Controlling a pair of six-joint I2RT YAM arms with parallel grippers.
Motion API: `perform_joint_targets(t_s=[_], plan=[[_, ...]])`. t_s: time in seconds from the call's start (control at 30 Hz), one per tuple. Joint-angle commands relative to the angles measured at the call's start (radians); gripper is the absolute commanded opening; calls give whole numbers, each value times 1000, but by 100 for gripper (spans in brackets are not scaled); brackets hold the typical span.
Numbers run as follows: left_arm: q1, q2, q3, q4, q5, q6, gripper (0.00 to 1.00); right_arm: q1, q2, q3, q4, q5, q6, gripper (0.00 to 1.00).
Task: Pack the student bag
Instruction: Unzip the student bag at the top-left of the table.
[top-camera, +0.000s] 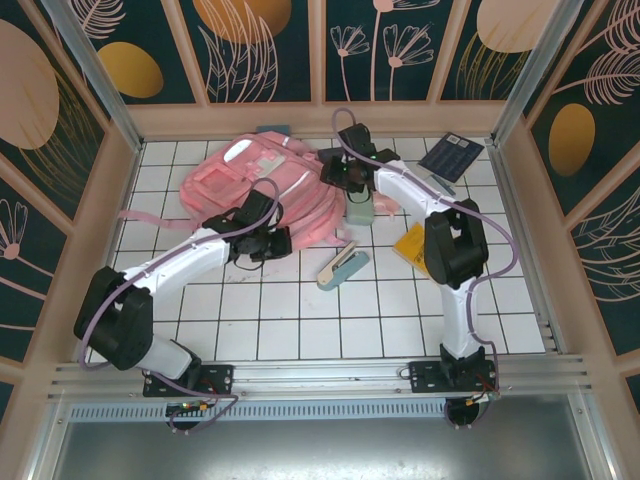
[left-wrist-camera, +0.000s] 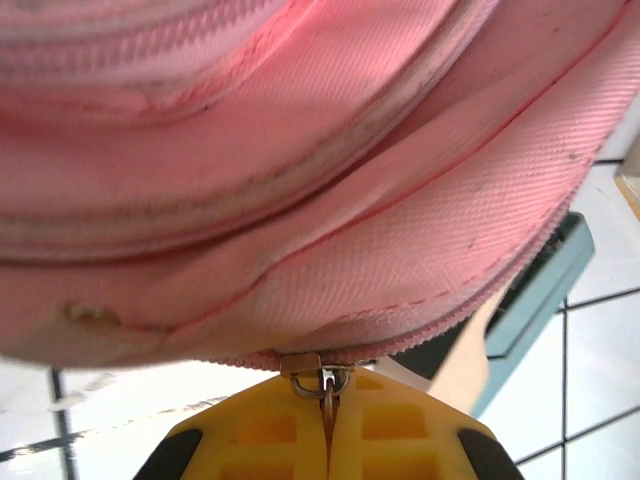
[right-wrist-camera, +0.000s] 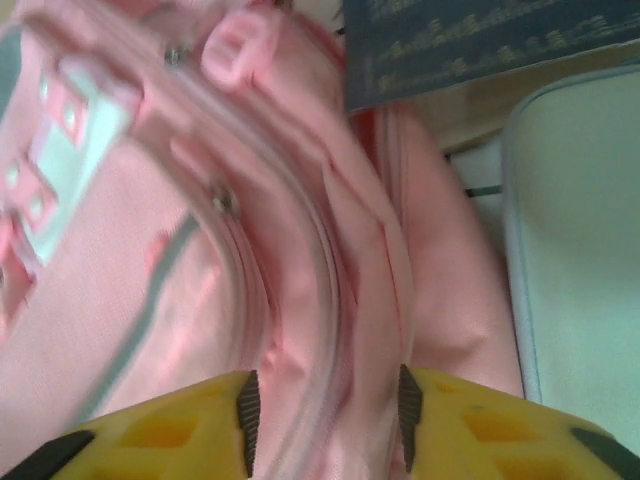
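- The student bag (top-camera: 245, 180) is lying flat on the tiled table (top-camera: 300, 320), toward the far left, with a pink strap (top-camera: 140, 215) trailing off its left side.
- The left gripper (left-wrist-camera: 328, 405) is pressing fully together at the bag's near edge. Its yellow fingers (left-wrist-camera: 250, 435) are meeting on a small metal zipper pull (left-wrist-camera: 327, 384) and pinching it between them.
- The right gripper (right-wrist-camera: 328, 415) is standing partly apart at the bag's right side. A ridge of pink fabric and zip is running between its black pads (right-wrist-camera: 247, 405), and it is unclear whether they are pressing on it.
- A pale green case (top-camera: 360, 210) is lying just beside the bag's right edge.
- A dark blue booklet (top-camera: 450, 155) is sitting near the far right corner, well apart from the bag.
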Motion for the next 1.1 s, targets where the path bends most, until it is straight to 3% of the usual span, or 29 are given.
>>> perform_joint_targets(t_s=[0.0, 0.27, 0.73, 0.8, 0.9, 0.93, 1.07], plan=[[-10, 25, 18, 47, 82, -22, 0, 34, -111, -91, -4, 15, 60, 50], [-12, 60, 6, 39, 107, 42, 0, 155, -274, -374, 93, -62, 336, 55], [-12, 52, -29, 11, 84, 99, 0, 253, -177, -367, 127, -125, 508, 54], [-13, 53, -26, 8, 81, 100, 0, 260, -174, -375, 133, -116, 504, 41], [-12, 55, -15, -13, 50, 101, 0, 253, -174, -378, 130, -96, 488, 6], [-12, 56, -10, -29, 29, 104, 0, 249, -176, -374, 119, -80, 480, 0], [-5, 69, 12, -131, -106, 135, 0, 221, -204, -357, 98, -15, 420, 0]])
